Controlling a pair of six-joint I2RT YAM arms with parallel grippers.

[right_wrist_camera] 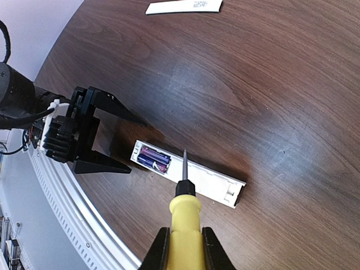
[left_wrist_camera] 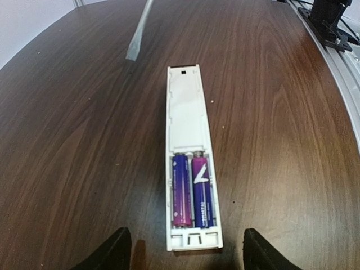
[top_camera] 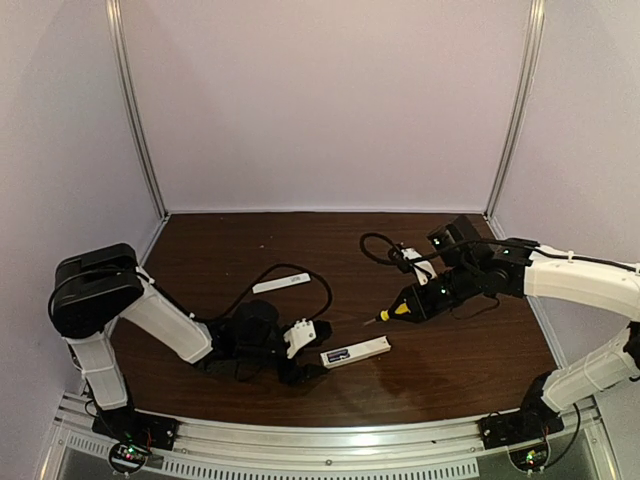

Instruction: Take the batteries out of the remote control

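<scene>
Right pincer (right_wrist_camera: 184, 250) clamps a yellow-handled screwdriver (right_wrist_camera: 184, 216), blade tip ahead above the slim white plastic remote control (right_wrist_camera: 208, 183), near two purple cylindrical batteries (right_wrist_camera: 153, 158) seated in its uncovered bay. Left pincer (left_wrist_camera: 185, 256) gapes wide, tips at that battery end on the dark wooden worktop (left_wrist_camera: 67, 140). Prying seems in hand; next, the tip must slip under a cell's end.

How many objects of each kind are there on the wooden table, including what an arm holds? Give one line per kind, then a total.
Purple cylindrical batteries: 2
Slim white plastic remote control: 1
Flat white cover strip: 1
Yellow-handled screwdriver: 1
Total: 5
</scene>
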